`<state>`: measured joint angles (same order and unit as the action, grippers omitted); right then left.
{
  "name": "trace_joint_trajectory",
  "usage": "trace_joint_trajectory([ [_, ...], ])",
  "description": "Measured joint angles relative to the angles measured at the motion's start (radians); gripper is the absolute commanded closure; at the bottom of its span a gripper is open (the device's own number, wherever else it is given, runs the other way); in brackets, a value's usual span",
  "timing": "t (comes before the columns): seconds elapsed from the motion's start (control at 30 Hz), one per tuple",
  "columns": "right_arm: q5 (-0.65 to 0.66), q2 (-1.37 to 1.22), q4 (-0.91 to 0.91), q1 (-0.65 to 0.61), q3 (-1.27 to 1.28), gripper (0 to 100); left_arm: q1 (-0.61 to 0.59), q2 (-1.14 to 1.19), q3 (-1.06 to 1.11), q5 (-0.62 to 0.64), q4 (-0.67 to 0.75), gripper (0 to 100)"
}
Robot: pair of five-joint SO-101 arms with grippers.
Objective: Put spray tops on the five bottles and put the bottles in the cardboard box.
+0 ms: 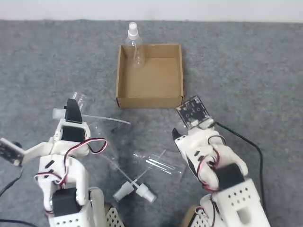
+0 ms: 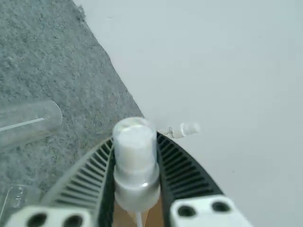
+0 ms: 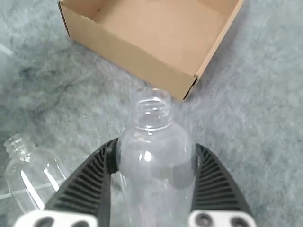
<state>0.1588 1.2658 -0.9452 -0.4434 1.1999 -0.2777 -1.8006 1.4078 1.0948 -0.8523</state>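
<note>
My left gripper is shut on a white spray top, held off the carpet at the left. Between the fingers of my right gripper, which is shut, stands a clear bottle with an open neck, just in front of the cardboard box. The box sits at the middle back. One bottle with a spray top leans in its far left corner. More clear bottles lie on the carpet between the arms. Two loose spray tops lie near the front.
Grey carpet covers the table, with open room to the right and left of the box. A white wall runs along the back. Another open bottle lies by the left gripper. A black cable trails beside the right arm.
</note>
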Motion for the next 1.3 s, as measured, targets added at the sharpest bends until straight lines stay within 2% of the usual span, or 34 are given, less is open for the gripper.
trace_joint_trajectory([
  [0.3, -0.002, 0.176, 0.002, -0.060, 0.089, 90.9, 0.000, 0.000, 0.000, 0.000, 0.000, 99],
  [0.73, 0.002, 0.308, 0.137, -0.092, 0.250, 90.9, 0.000, 0.000, 0.000, 0.000, 0.000, 99],
  [0.9, 0.061, 0.348, 0.161, -0.124, 0.295, 90.9, 0.000, 0.000, 0.000, 0.000, 0.000, 99],
  [1.2, 0.084, 0.448, 0.164, -0.184, 0.361, 90.9, 0.000, 0.000, 0.000, 0.000, 0.000, 99],
  [1.3, 0.137, 0.494, 0.164, -0.206, 0.394, 90.9, -0.003, 0.000, 0.000, 0.000, 0.000, 99],
])
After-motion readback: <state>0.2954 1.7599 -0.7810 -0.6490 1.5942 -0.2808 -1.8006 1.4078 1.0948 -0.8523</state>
